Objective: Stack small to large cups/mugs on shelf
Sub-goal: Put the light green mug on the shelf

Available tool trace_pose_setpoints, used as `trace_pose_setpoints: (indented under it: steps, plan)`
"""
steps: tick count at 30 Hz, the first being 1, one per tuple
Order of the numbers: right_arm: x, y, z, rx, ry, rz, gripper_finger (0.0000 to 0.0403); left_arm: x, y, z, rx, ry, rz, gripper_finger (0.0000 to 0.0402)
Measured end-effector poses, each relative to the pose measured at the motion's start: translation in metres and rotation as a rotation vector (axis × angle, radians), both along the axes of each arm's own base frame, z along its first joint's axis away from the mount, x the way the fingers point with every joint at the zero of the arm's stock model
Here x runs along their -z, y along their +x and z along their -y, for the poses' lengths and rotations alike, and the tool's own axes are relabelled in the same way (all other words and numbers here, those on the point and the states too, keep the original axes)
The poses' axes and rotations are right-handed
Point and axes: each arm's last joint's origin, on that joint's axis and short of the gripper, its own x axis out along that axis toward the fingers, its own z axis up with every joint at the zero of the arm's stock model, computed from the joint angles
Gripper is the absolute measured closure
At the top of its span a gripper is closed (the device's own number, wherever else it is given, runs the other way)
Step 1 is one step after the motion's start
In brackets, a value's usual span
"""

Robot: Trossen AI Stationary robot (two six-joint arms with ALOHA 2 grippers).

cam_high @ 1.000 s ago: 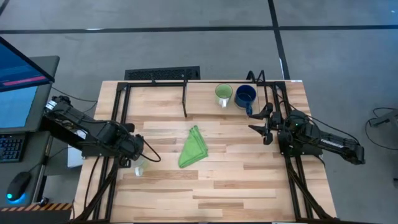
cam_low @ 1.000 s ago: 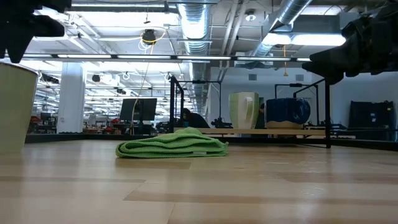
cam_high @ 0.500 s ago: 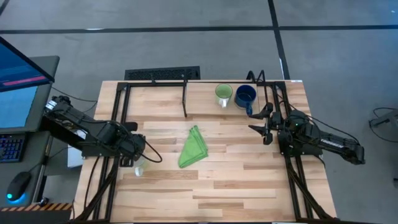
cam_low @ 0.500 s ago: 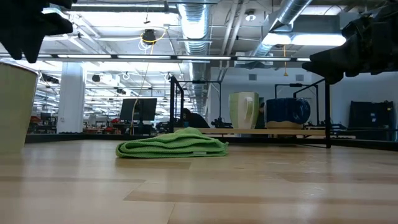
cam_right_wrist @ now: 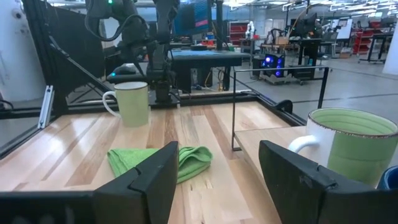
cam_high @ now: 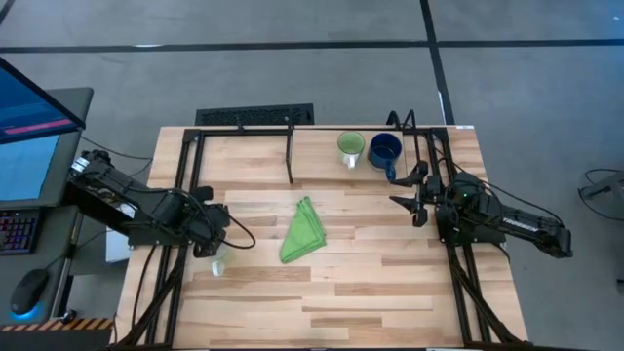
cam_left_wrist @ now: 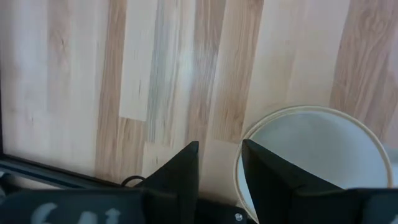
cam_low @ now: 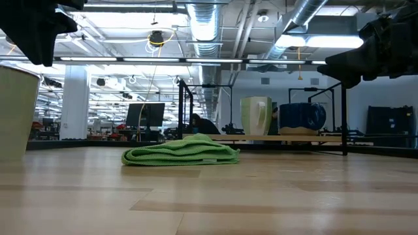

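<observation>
A white mug [cam_high: 218, 265] stands upright on the table near the left edge. It also shows in the left wrist view [cam_left_wrist: 314, 158] and at the low view's left edge [cam_low: 13, 111]. My left gripper [cam_high: 218, 244] hovers just above it, slightly open, its fingers [cam_left_wrist: 186, 165] beside the rim. A light green mug [cam_high: 350, 148] and a dark blue mug [cam_high: 385, 149] stand upright side by side on the shelf [cam_high: 322, 161] at the far right. My right gripper [cam_high: 413, 195] is open and empty in front of them.
A folded green cloth [cam_high: 304, 231] lies mid-table between the arms. Thin black posts and a rail [cam_high: 290, 156] frame the shelf. Bare wood stretches along the table's near half. A keyboard and monitor [cam_high: 29, 127] stand beyond the left edge.
My left gripper has moved slightly sideways above the white mug, which has stayed in place.
</observation>
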Motion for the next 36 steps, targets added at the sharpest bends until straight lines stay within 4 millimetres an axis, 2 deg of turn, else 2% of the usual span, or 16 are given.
trace_pose_setpoints:
  steps: [5,13,19,36]
  plan:
    - [0.0000,0.0000,0.0000,0.000,0.000,0.000,0.0157,0.0000,0.0000,0.0000,-0.009,-0.002,0.002,0.0284]
    - [0.0000,0.0000,0.0000,0.000,0.000,0.000,0.0157,0.0003,-0.0004,0.0007,0.018,-0.020,-0.016,0.0251]
    - [0.0000,0.0000,0.0000,0.000,-0.001,0.000,0.0157,0.0002,-0.0003,0.0005,-0.056,-0.031,0.002,0.0250]
    - [0.0000,0.0000,0.0000,0.000,-0.002,0.000,0.0157,0.0004,-0.0005,0.0010,-0.064,-0.051,-0.005,0.0250]
